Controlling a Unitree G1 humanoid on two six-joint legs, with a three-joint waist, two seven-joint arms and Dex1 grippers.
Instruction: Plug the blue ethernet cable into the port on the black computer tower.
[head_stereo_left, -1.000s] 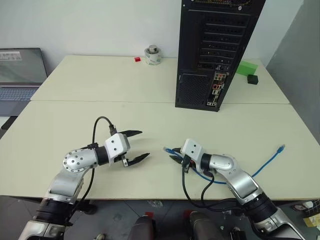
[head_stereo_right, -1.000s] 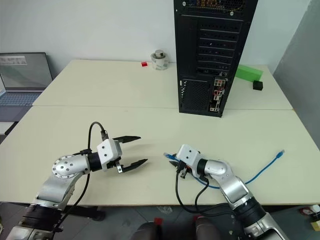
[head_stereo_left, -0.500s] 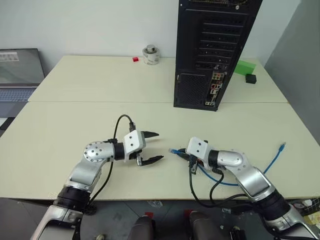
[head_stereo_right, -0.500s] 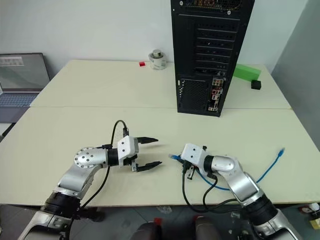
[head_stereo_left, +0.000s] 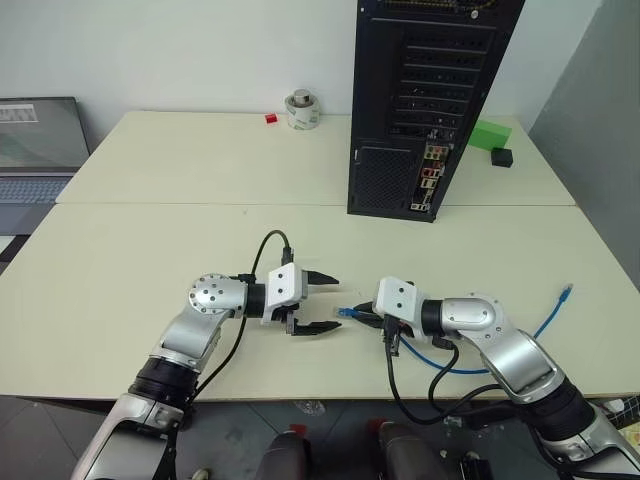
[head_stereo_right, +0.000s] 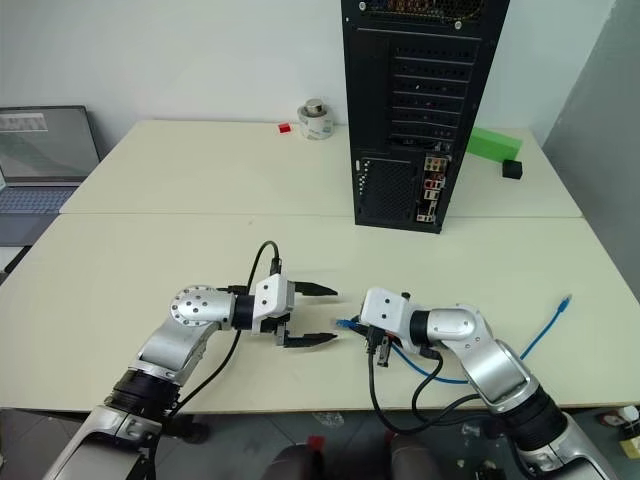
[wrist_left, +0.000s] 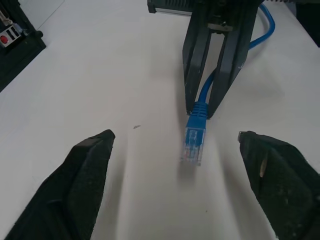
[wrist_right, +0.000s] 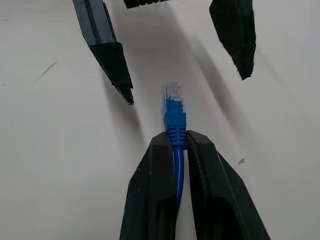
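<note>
Our right pincer (wrist_right: 175, 145) pinching blue cable (wrist_right: 174, 122) just behind plug, above worktop (head_stereo_left: 150, 250). Left pincer (head_stereo_left: 325, 303) spread around plug tip. Risk: handover twists plug or drops it. Tower (head_stereo_left: 430, 100) port (head_stereo_left: 432, 172) well apart.

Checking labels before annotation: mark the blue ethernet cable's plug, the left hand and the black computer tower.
blue ethernet cable (wrist_right: 173, 111): right wrist view, on the blue boot behind the clear plug.
left hand (head_stereo_left: 329, 303): left eye view, midway between its fingertips.
black computer tower (head_stereo_left: 385, 178): left eye view, on the rear mesh grille.
</note>
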